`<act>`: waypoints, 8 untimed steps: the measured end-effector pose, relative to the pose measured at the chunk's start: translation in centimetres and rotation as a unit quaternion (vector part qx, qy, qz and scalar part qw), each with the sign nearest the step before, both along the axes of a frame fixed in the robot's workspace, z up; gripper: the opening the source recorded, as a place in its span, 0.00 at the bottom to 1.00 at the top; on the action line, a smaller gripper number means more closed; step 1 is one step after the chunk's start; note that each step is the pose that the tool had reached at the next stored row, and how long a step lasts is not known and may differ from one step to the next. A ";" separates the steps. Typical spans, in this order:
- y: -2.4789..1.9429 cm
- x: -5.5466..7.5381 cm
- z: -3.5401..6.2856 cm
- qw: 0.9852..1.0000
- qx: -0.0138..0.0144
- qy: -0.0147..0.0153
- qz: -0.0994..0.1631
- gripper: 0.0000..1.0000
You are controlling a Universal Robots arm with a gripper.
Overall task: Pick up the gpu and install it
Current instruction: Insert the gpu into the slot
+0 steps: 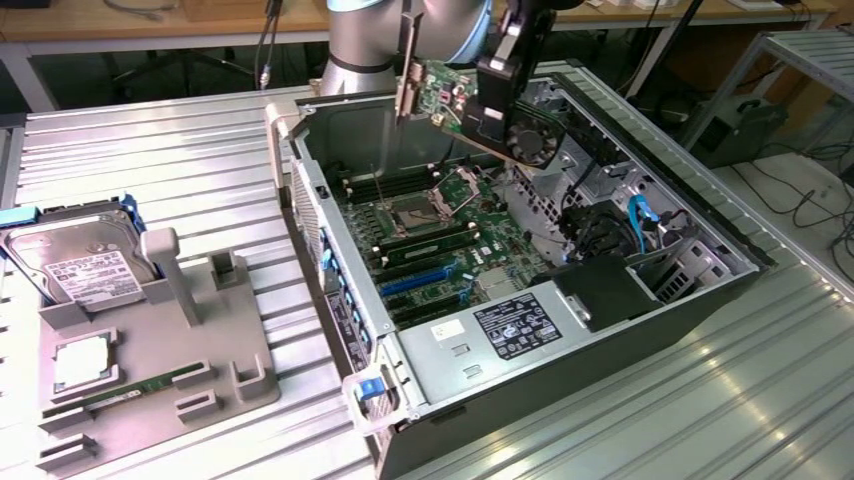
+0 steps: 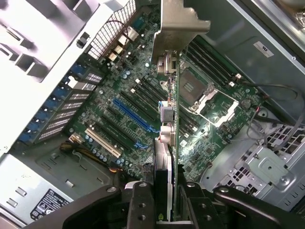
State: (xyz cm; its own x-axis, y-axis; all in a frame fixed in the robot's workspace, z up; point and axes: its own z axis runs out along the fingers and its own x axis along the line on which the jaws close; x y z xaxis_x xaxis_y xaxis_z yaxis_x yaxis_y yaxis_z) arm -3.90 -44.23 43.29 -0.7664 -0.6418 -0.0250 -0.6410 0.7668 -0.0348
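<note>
- A ribbed metal table [image 1: 174,150] carries an opened computer case [image 1: 601,380], which lies on its side across the middle of the surface and reaches toward the edge on the exterior view's right.
- The grey robot arm [image 1: 380,40] comes in over the table's far edge, above the far end of the case.
- A grey parts holder [image 1: 200,340] sits at the near corner of the table on the exterior view's left.
- The green motherboard [image 1: 454,240] covers the floor of the case, and a silver power supply [image 1: 441,350] fills its near end.
- The gpu [image 1: 454,95] hangs in the air above the far end of the case, over the motherboard and well clear of it. It is tilted, with the silver bracket toward the exterior view's left and the black fan toward that view's right.
- The gripper [image 2: 169,202] is clamped on the gpu, one black finger on each face; in the wrist view the card runs edge-on away from the fingers.
- A hard drive [image 1: 87,270] stands in the holder's far end.
- A blue slot [image 2: 133,114] lies bare on the motherboard.
- A RAM stick [image 1: 127,385] rests along the holder's near part.
</note>
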 end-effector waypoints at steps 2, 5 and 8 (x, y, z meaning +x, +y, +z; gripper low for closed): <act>0.00 0.0 0.00 1.000 0.000 0.000 0.005 0.27; -0.01 0.0 0.00 1.000 0.000 0.000 0.014 0.27; -0.01 0.0 0.00 1.000 0.000 0.000 0.022 0.27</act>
State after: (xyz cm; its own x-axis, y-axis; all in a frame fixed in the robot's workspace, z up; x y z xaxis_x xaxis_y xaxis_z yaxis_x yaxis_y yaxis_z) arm -3.91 -44.24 43.29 -0.7379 -0.6744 -0.0251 -0.6736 0.7383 -0.0347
